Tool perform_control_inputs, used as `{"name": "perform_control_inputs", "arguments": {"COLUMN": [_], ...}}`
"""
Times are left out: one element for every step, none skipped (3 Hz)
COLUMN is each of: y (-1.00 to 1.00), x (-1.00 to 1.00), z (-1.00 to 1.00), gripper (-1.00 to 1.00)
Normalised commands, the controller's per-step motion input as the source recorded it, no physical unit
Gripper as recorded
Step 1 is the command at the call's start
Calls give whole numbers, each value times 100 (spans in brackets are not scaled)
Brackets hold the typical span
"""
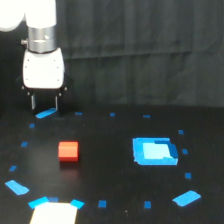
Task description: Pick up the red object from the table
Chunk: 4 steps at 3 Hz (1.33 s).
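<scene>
Red object (68,151) sits on the black bench (110,165), left of centre, untouched. Gripper (45,102) hangs at far left, beyond the block and well apart from it, fingers parted and empty. A large blue patch (155,151) lies to the right, clear of the block. Small blue tape marks (17,187) ring the area; a pale patch (54,213) lies at the near edge. Nothing blocks the block.

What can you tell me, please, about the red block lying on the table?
The red object is a small, plain red-orange block, cube-like, with a lighter top face and a darker front face. It sits flat on the black table, toward the exterior view's left, untouched. The gripper hangs apart from it, farther back. Its material cannot be told.
</scene>
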Motion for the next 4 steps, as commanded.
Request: {"name": "perform_control_inputs", "arguments": {"y": [-100, -100, -100, -97], "x": [100, 100, -21, 16], "z": [3, -22, -20, -21], "gripper": [100, 70, 100, 93]}}
